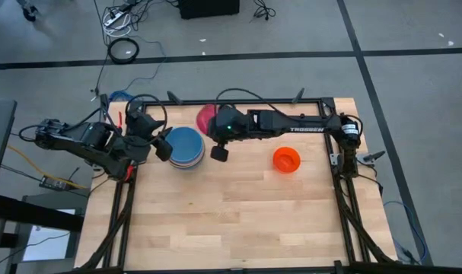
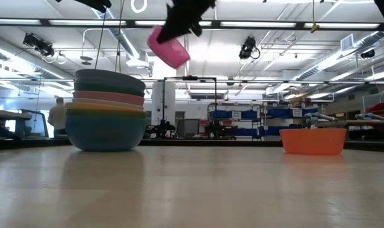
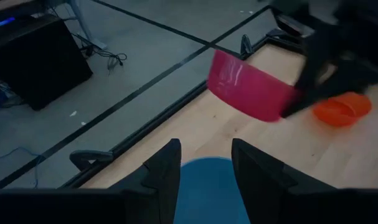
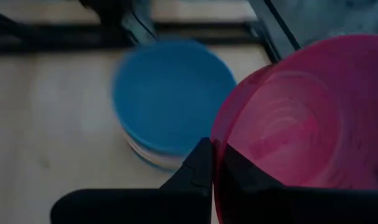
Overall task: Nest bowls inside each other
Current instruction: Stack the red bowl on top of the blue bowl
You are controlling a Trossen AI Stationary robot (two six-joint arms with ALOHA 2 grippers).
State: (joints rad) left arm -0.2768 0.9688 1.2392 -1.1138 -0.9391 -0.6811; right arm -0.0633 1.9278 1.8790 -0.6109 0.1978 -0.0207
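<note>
The magenta bowl (image 4: 301, 118) hangs in the air, tilted, above and just to the far right of the stack (image 2: 107, 113), held clear of the worktop (image 1: 238, 221). The right tool (image 4: 215, 165) is clamped on its rim, one finger inside the wall and one outside. The stack sits left of centre toward the far edge, several bowls already nested, with a blue bowl (image 1: 186, 143) uppermost. An orange bowl (image 1: 287, 160) stands alone to the right, well apart from the stack.

The likely step in hand is carrying the magenta bowl over to seat it in the blue one. The risks come mostly from the tilt and the thin rim grip. If the bowl is let go while it leans like this, it may land on edge and roll off the stack or settle crooked. A pinch on one point of a smooth plastic rim could also let the bowl swing or slip during the move. The left tool (image 3: 204, 177) hovers very close over the stack's left side, so the two arms could brush if the right one comes across without room. A hard push down might shift the whole stack.

The right arm reaches in from the right edge, stretched nearly straight across the far side of the worktop, wrist bent down. The left arm is folded at the left edge, its tool's fingers apart and empty, pointing over the blue bowl.
</note>
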